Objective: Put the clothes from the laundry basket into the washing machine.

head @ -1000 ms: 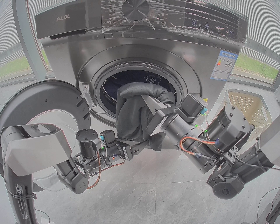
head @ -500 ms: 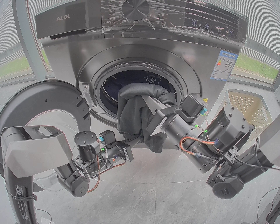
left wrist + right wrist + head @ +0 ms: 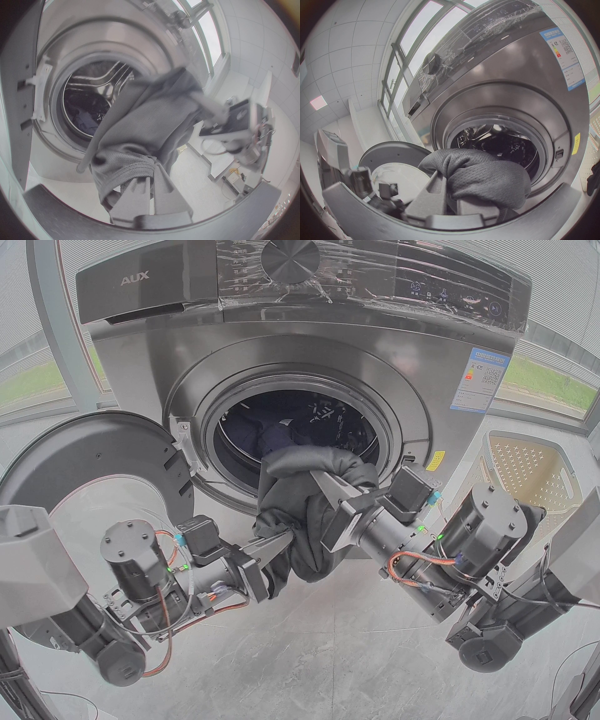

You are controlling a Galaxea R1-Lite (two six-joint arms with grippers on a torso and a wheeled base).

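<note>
The left pincer (image 3: 284, 539) and right pincer (image 3: 315, 474) each pinched the grey cloth (image 3: 289, 496) tight. It needed a deep push into the washing machine (image 3: 387, 359).

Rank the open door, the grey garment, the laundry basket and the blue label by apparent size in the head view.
1. open door
2. grey garment
3. laundry basket, partly hidden and close to the garment in size: unsure
4. blue label

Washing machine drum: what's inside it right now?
Inside the drum lie dark clothes. The grey garment, clamped by the left gripper and right gripper, hangs in front and hides the drum's lower part.
</note>
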